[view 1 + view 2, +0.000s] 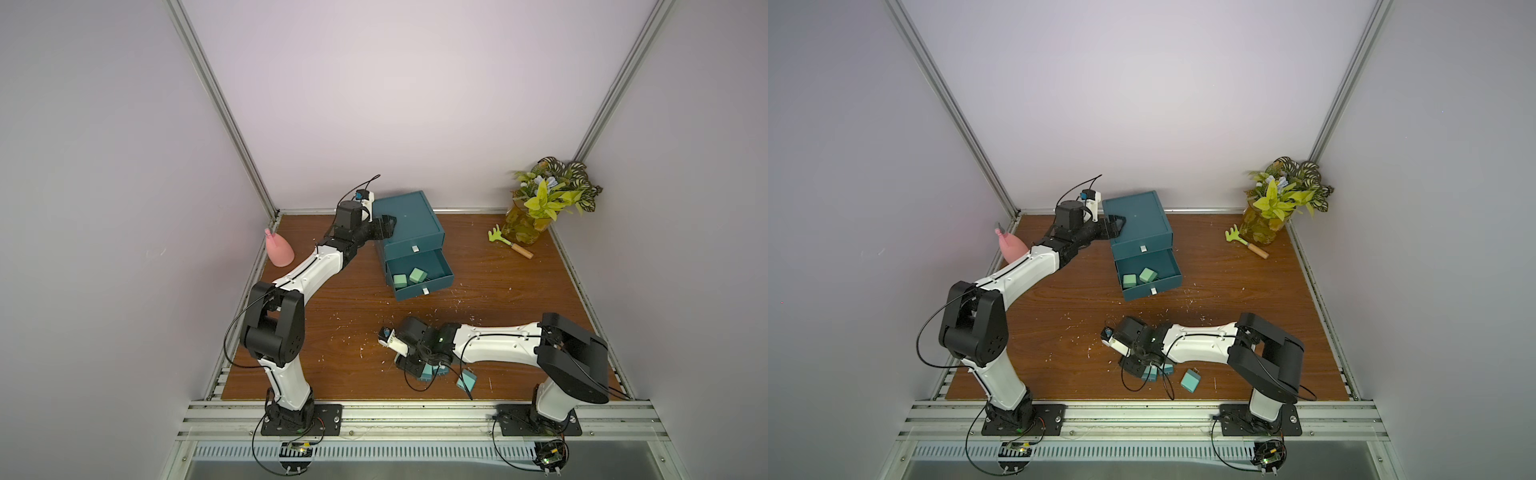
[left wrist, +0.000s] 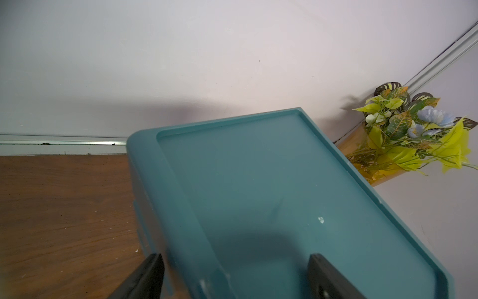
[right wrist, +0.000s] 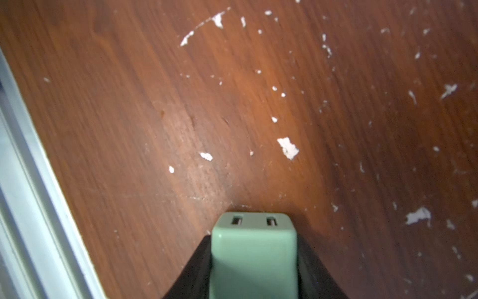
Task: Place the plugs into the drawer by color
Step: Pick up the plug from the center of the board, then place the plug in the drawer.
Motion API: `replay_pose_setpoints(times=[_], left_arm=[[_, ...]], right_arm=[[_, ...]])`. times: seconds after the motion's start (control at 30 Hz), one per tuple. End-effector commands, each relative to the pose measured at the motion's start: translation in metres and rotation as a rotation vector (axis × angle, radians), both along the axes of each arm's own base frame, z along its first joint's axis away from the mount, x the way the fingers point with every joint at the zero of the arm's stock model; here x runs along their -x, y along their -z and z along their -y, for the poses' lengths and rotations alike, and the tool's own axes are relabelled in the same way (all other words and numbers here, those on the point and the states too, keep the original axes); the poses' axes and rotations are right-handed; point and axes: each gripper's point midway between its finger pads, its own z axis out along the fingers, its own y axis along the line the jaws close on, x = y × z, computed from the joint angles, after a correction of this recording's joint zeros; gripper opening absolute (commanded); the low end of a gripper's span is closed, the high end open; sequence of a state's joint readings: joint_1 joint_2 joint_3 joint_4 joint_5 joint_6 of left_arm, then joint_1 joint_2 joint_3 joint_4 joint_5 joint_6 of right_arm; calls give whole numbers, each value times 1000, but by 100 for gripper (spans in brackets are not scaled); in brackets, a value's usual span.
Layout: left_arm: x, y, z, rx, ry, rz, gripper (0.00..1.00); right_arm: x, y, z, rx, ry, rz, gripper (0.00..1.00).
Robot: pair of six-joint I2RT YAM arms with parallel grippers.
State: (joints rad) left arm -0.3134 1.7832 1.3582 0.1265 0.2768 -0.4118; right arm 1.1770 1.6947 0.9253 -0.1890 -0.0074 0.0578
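Cabinet [image 1: 409, 220]: dark teal, three drawers, at 12 o'clock on the bench [image 1: 498, 299]; the top drawer is shut.
Open drawer [image 1: 434, 266]: a lower one, pulled out toward 6 o'clock; whether it is the middle or the bottom drawer cannot be told.
Drawer contents: two mint-green plugs [image 1: 400, 281] [image 1: 417, 274], side by side at its 9 o'clock end.
Left tool [image 2: 235, 259]: released, jaws apart, straddling the cabinet top's 9 o'clock edge.
Right tool [image 3: 253, 240]: clenched on the held mint-green plug [image 3: 253, 259], low over the bench at 6 o'clock.
Teal plugs [image 1: 1149, 374] [image 1: 1167, 368]: on the bench, close under the right tool.
Loose plug [image 1: 466, 380]: lighter teal, prongs showing, at 5 o'clock.
Spray bottle [image 1: 278, 249]: pink, at 10 o'clock.
Vase of artificial foliage [image 1: 548, 195]: corner, 2 o'clock.
Toy rake [image 1: 509, 241]: green head, wooden handle, just beside the vase.
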Motion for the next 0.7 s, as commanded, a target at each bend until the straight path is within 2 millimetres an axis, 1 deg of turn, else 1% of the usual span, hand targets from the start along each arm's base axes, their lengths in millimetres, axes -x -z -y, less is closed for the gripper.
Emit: replay_pose_setpoints(times=[0.0,0.1,0.17,0.27,0.37,0.43,0.53,0.63,0.67], left_arm=[[6,39,2,-55,11,-101,83],[6,39,2,-53,10,-101,83],[6,38,2,-51,9,-99,83],[6,39,3,-51,11,-98,83],[6,40,4,-47,14,-102,83],[6,40,4,-48,14,-101,82],[5,41,5,-48,15,-104,83],[5,44,6,-40,20,-113,82],[5,45,6,-39,21,-114,82]], right_arm=[[-1,-20,-6,-52,11,17,33],[-7,-37,-9,-77,33,41,25],[-16,-53,-10,-92,55,70,23],[-42,-78,-3,-97,117,142,22],[-84,-111,14,-120,215,234,22],[-116,-134,32,-137,292,305,22],[-161,-160,57,-135,412,413,22],[-198,-178,74,-116,507,469,22],[-207,-179,79,-104,533,479,22]])
